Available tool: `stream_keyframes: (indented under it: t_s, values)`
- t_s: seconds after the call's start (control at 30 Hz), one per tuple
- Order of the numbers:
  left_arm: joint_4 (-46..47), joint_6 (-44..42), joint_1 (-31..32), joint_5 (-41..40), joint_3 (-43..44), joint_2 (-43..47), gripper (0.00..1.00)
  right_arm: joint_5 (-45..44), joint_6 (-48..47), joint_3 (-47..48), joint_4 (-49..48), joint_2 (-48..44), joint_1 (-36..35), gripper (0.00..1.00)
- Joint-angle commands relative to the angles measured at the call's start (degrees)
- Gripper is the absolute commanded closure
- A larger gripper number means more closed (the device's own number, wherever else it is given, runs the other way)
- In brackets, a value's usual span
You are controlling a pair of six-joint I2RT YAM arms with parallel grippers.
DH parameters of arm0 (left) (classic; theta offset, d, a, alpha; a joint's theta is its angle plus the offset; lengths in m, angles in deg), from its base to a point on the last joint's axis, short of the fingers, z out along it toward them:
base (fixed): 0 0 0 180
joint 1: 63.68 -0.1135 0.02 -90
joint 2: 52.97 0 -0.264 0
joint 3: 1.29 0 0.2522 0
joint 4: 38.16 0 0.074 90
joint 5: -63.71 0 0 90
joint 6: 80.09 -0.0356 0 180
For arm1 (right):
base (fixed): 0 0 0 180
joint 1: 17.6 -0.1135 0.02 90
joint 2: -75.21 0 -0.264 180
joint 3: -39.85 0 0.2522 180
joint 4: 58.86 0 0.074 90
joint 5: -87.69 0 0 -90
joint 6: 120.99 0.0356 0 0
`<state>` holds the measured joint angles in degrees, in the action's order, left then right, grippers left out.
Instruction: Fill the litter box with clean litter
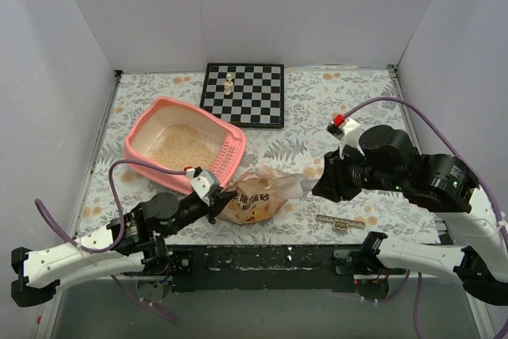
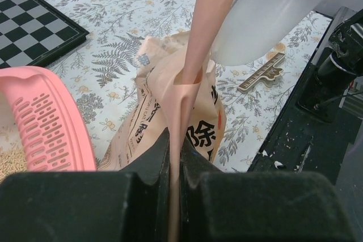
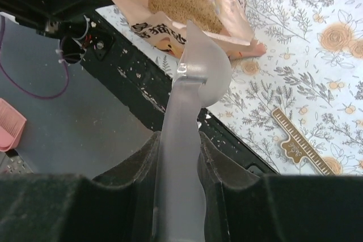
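The left gripper [image 2: 174, 140] is clamped nearly shut on a thin peach flap of the litter bag [image 1: 250, 200], which lies at the near middle of the table [image 1: 317, 93]. The right gripper [image 3: 178, 140] is closed partway on the handle of a clear scoop [image 3: 207, 77] (its bowl points toward the bag's open mouth). Some clean litter [image 1: 186, 146] is seen in the litter box [image 1: 141, 131], left of centre and just beside the bag; more shows inside the bag. The table is covered with a leaf-printed cloth. A chessboard [image 1: 242, 94] is set at the far edge, and the space is enclosed by white walls [image 1: 262, 5].
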<state>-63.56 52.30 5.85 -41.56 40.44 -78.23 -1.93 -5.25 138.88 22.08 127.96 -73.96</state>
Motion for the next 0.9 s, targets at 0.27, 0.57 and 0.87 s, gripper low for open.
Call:
stream_keyframes:
  t_s: [0.27, 0.57, 0.87]
  values:
    - [1.27, -1.08, -0.02, 7.35, 5.43, -4.63, 1.0, 1.81, -2.27, 9.1, -0.83, 6.74, -0.07, 0.99]
    - [-0.23, -1.17, -0.02, 8.41, 5.34, -1.99, 1.0, 3.57, -3.76, 13.61, 1.82, 11.23, -0.07, 0.99]
    - [-0.66, -1.7, -0.02, 9.03, 5.43, 1.0, 1.0, 3.92, -5.52, 8.51, 0.41, 13.34, -0.07, 0.99]
